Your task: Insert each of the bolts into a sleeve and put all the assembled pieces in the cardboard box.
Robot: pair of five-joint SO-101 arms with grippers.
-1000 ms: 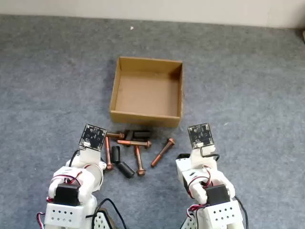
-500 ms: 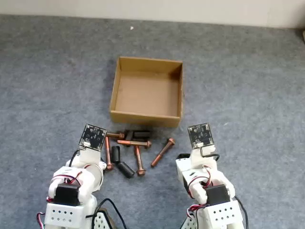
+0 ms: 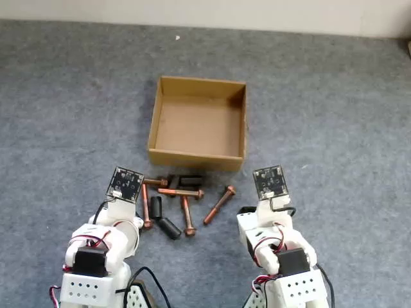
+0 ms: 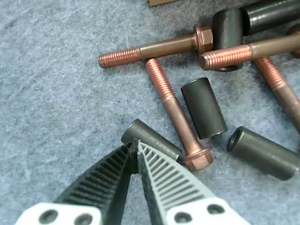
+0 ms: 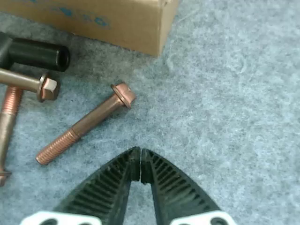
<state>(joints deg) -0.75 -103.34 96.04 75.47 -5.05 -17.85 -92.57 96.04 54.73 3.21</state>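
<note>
The open cardboard box (image 3: pixel 196 158) stands on the carpet at the middle, with nothing inside. In front of it lie several copper bolts (image 3: pixel 218 205) and black sleeves (image 3: pixel 169 228) in a loose pile. My left gripper (image 4: pixel 136 146) is shut, its tips just above the end of one sleeve (image 4: pixel 154 141) beside a bolt (image 4: pixel 176 112). Two more sleeves (image 4: pixel 204 108) (image 4: pixel 265 152) lie close by. My right gripper (image 5: pixel 140 158) is shut with nothing in it, just short of a lone bolt (image 5: pixel 86 122) near the box corner (image 5: pixel 117 23).
Grey carpet covers the whole floor, with open room to the left, right and behind the box. The left arm (image 3: pixel 106 247) and right arm (image 3: pixel 279 247) stand at the near edge. A sleeve (image 5: pixel 40 54) and another bolt (image 5: pixel 28 82) lie by the box wall.
</note>
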